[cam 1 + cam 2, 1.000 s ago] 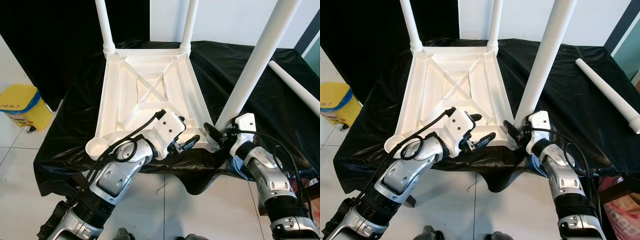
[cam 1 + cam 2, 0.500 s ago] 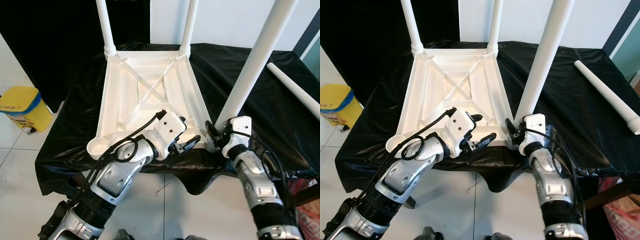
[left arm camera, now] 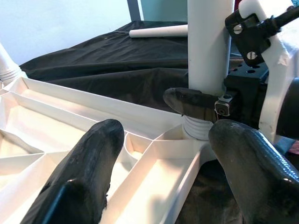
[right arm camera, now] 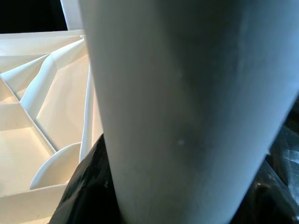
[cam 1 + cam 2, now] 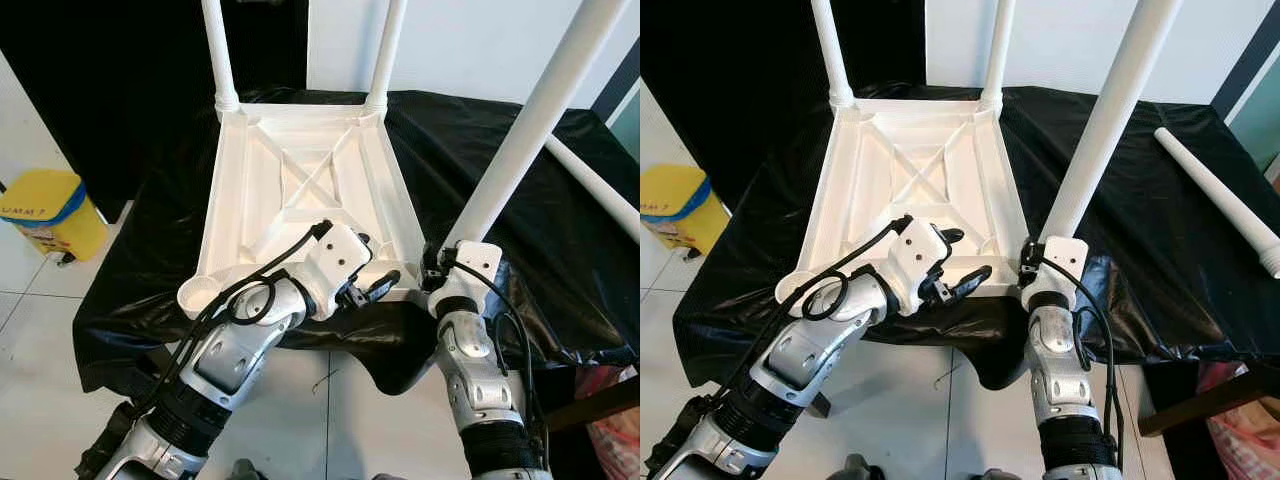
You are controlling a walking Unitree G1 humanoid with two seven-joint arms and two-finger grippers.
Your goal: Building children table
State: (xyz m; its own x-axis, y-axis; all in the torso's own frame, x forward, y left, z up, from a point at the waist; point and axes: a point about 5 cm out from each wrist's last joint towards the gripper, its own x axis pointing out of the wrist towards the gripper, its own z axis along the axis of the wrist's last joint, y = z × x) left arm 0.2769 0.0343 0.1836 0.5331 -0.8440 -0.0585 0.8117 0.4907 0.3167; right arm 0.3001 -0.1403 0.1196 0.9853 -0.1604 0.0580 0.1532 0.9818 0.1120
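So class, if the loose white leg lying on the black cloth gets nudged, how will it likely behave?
The loose leg is a smooth round tube, so it would probably roll. It looks like hollow plastic, likely light and stiff. The black cloth is wrinkled and may slow it.

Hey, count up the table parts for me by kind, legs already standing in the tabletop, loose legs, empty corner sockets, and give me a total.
Upside-down tabletop: 1
Legs standing in it: 3, far left leg, far right leg, near right leg clamped at its base by the right gripper
Loose leg lying on the black cloth: 1
Empty corner socket: 1
Total: 6
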